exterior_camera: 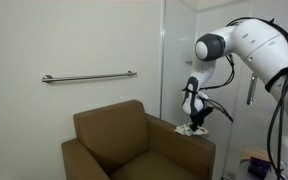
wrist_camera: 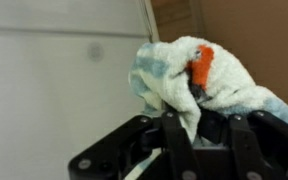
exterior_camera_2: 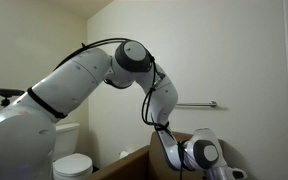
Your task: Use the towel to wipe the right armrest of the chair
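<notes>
The brown chair (exterior_camera: pixel 124 145) stands against the wall in an exterior view. Its right armrest (exterior_camera: pixel 199 143) is the flat arm under the robot's wrist. The white towel (exterior_camera: pixel 194 128) with pale blue-green patches lies bunched on top of that armrest, and my gripper (exterior_camera: pixel 192 118) comes down onto it from above. In the wrist view the gripper (wrist_camera: pixel 189 125) is shut on the towel (wrist_camera: pixel 184 75), which bulges out past the fingers (wrist_camera: pixel 172 140) and shows an orange patch. Behind the cloth there is brown upholstery (wrist_camera: pixel 249 30).
A metal grab bar (exterior_camera: pixel 89 77) runs along the wall above the chair back. A white toilet (exterior_camera_2: pixel 72 165) stands beside the chair. The robot arm (exterior_camera_2: pixel 134 60) arches over the scene. The wall (wrist_camera: pixel 54 80) lies close beside the armrest.
</notes>
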Controlling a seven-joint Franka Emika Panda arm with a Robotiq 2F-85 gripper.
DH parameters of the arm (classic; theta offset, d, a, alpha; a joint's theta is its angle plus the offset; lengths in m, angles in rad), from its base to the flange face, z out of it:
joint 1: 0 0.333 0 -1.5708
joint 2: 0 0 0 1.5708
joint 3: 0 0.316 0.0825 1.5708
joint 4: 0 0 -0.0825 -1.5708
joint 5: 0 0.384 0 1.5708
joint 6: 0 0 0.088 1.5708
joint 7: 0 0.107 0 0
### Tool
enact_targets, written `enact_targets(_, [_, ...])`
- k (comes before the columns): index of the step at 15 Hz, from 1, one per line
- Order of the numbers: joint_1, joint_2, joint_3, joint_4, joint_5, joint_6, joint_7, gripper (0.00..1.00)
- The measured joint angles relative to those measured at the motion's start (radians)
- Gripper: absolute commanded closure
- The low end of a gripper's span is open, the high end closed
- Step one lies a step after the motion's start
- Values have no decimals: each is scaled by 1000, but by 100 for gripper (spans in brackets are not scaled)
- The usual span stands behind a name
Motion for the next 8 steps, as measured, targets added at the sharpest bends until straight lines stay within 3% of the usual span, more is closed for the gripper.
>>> enact_targets(5, [8, -156, -129, -187, -193, -112, -57, 93])
enact_targets(8, [20, -245, -121, -209, -225, -118, -57, 93])
